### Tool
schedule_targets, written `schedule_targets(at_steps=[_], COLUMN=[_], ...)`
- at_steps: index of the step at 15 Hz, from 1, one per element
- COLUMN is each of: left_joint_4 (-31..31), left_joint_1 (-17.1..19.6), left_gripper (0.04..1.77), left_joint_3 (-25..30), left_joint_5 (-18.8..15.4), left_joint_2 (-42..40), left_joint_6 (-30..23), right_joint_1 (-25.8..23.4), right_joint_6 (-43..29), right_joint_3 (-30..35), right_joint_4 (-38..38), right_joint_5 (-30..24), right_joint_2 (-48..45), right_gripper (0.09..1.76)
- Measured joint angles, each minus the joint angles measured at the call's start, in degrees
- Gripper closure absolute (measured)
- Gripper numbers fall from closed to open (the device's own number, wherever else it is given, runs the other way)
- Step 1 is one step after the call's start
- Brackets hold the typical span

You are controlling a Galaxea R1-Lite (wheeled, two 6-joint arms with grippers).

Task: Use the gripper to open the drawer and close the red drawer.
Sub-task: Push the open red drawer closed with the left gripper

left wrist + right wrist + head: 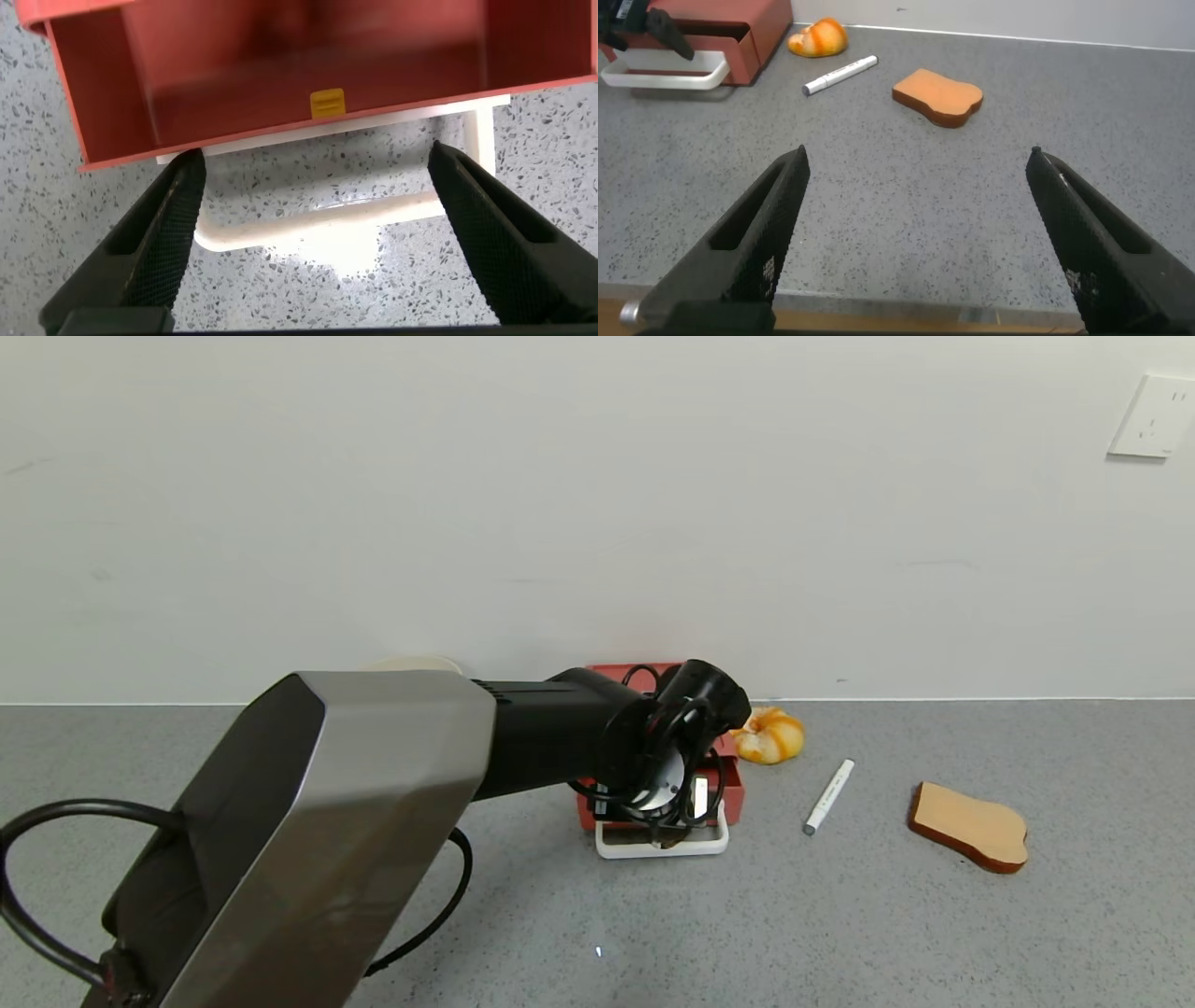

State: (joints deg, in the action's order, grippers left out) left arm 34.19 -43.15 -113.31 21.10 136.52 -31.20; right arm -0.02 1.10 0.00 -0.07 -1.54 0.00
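Observation:
The salmon-red drawer (730,786) stands at the back of the counter by the wall. Its white loop handle (618,847) points toward me. In the left wrist view the drawer's tray (121,103) shows its open inside, with a yellow tag on its front. My left gripper (665,823) hangs over the handle. In its own view it (315,157) is open, with black fingers (173,224) on either side of the handle bar (318,222), not touching it. My right gripper (917,154) is open and empty above bare counter. The drawer (757,37) and handle (663,77) lie far off in that view.
An orange pastry-like lump (768,735) lies just right of the drawer, then a white marker (829,796) and a toast slice (971,826). The wall is close behind the drawer. The counter's front edge (878,313) is under the right gripper.

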Motion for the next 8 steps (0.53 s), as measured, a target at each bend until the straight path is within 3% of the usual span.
schedule_targets(at_steps=[8], left_joint_4=[-4.38], left_joint_1=[1.23], left_gripper=[0.09], left_joint_3=[-0.06], left_joint_5=[0.15], left_joint_2=[0.91], left_joint_6=[3.63], right_joint_1=[0.02], right_joint_6=[-0.05], right_joint_3=[0.00], right_joint_4=[0.00], right_joint_5=[-0.02], right_joint_2=[0.00], right_gripper=[0.14])
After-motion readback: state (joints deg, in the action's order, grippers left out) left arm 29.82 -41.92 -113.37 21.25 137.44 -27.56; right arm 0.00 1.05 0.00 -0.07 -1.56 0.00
